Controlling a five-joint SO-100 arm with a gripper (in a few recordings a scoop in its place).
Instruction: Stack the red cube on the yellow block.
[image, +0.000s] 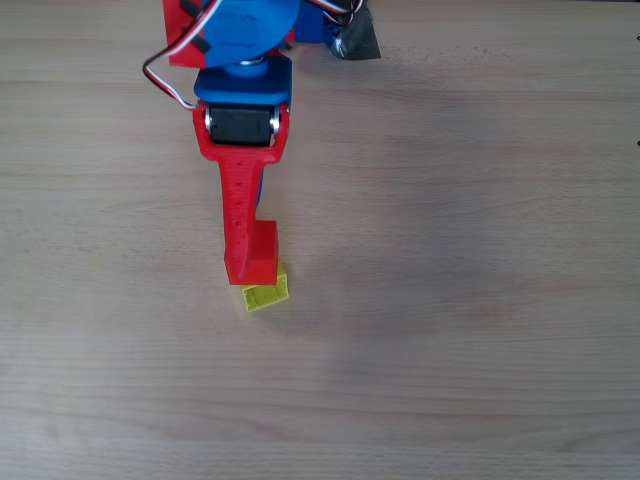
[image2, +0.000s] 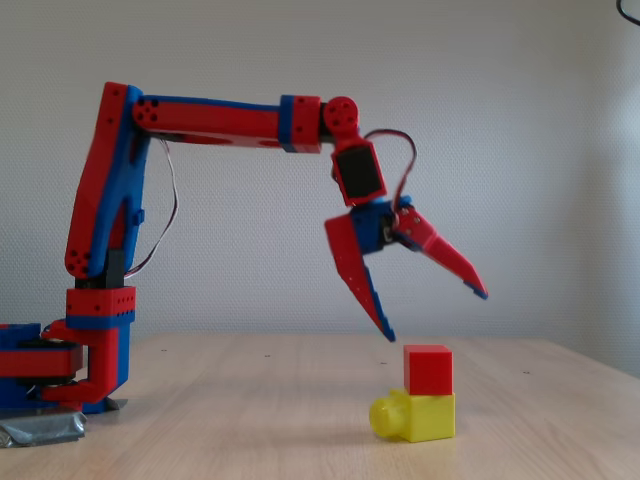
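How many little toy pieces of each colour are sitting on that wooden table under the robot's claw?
Red: 1, the small solid red cube
Yellow: 1, the oblong yellow plastic block with a round stud, carrying the cube
Total: 2

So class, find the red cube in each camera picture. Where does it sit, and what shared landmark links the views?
Overhead view: red cube left of centre, covering most of the yellow block.
Fixed view: red cube lower right, stacked on the yellow block.
Shared landmark: the yellow block.
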